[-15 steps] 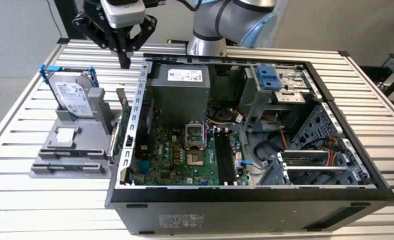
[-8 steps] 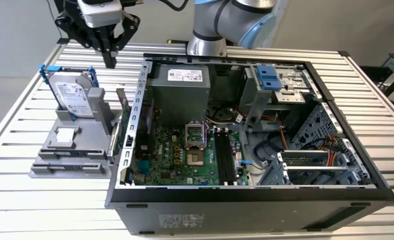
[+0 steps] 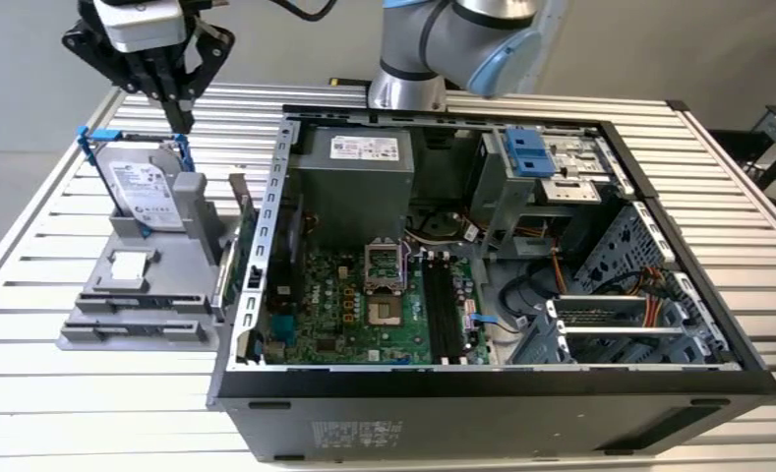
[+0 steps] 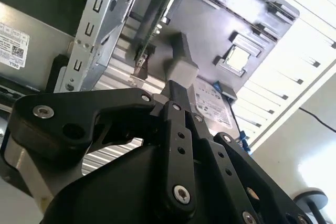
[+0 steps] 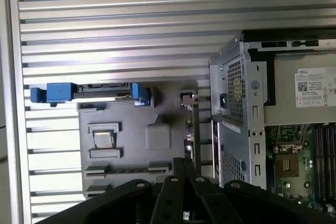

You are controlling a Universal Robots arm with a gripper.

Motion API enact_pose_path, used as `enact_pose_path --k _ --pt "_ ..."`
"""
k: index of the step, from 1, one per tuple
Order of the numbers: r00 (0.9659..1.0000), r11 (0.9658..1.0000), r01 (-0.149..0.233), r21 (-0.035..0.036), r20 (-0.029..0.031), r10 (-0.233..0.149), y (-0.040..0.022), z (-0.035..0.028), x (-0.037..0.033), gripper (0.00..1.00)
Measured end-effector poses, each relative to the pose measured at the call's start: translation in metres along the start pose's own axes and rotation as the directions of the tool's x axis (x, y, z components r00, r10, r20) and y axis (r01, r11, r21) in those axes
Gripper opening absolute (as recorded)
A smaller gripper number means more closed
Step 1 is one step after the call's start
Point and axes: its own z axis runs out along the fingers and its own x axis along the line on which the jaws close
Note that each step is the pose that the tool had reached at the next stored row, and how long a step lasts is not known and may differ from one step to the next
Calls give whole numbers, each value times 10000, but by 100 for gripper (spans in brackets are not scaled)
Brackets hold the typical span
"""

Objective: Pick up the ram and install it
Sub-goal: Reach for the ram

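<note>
Exterior view: gripper (image 3: 178, 118) is hovering pinched shut (empty) above the labelled drive (image 3: 139, 192); ram (image 3: 234, 258) is standing edgewise alongside the case (image 3: 493, 398).

Silver arm (image 3: 421, 49) with pale-blue joint cap (image 3: 512, 54); black jaws on linked bars (image 4: 176, 150) studded with silver screws (image 4: 182, 194).

Beneath me the ribbed metal bench (image 3: 702, 177) carries the open computer case (image 3: 493, 418) and, just beside it, a grey fixture (image 3: 139, 315).
</note>
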Motion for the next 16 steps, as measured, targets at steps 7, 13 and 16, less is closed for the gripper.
enact_pose_path --k 7,13,16 --pt "10000 10000 1 -4 -1 -1 -21 -7 302 0" --pt "10000 10000 23 -4 -2 -23 -36 -11 507 0" --pt "10000 10000 87 -5 -6 -87 -40 -13 574 0"
